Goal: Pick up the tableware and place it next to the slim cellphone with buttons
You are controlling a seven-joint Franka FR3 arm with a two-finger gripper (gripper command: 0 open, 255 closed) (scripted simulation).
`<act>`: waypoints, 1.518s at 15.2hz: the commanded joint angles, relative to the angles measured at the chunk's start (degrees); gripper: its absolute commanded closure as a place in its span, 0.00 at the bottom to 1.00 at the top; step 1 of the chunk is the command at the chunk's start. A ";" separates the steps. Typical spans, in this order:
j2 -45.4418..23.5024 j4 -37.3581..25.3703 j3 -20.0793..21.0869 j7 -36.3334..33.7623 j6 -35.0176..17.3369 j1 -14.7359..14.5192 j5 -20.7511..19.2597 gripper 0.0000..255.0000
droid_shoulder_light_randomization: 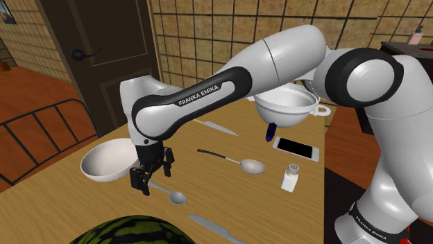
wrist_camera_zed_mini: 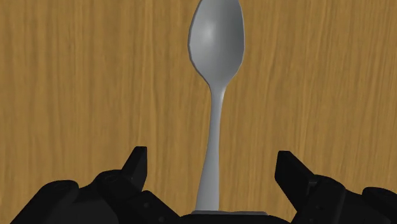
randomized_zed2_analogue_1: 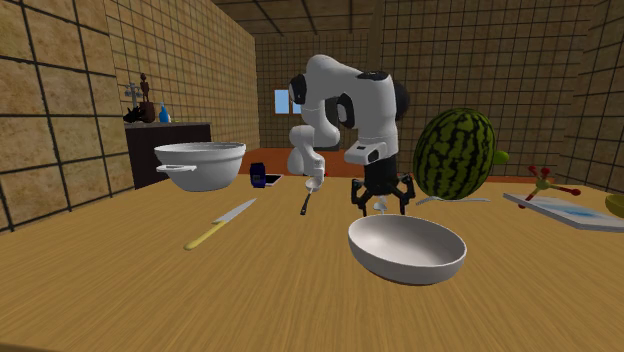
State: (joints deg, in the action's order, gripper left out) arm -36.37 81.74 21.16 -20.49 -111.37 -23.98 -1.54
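1. The claw is held wide open and empty, low over the surface.
2. The spoon lies flat, its handle centred between the fingers, untouched.
3. A straight descent is advised before the claw is closed.

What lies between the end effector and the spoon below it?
Nothing: in the wrist view the open end effector straddles the handle of the grey spoon without touching it, over the bare wooden table.

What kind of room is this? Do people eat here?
Probably a dining room or kitchen in a house. There is a wooden table with a spoon, a knife, a white bowl and a watermelon, and a dark door close by.
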 commanded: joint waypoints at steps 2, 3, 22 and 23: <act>-0.10 0.45 0.01 -0.14 -0.60 -0.12 -0.04 0.00; -0.10 0.45 0.01 -0.14 -0.60 -0.12 -0.04 0.00; 1.00 -0.93 0.23 -0.31 1.83 -0.06 0.24 1.00; 1.23 -1.35 0.28 -0.36 2.47 -0.05 0.29 1.00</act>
State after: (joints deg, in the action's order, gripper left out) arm -35.30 80.97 21.38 -20.71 -109.64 -23.95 -1.29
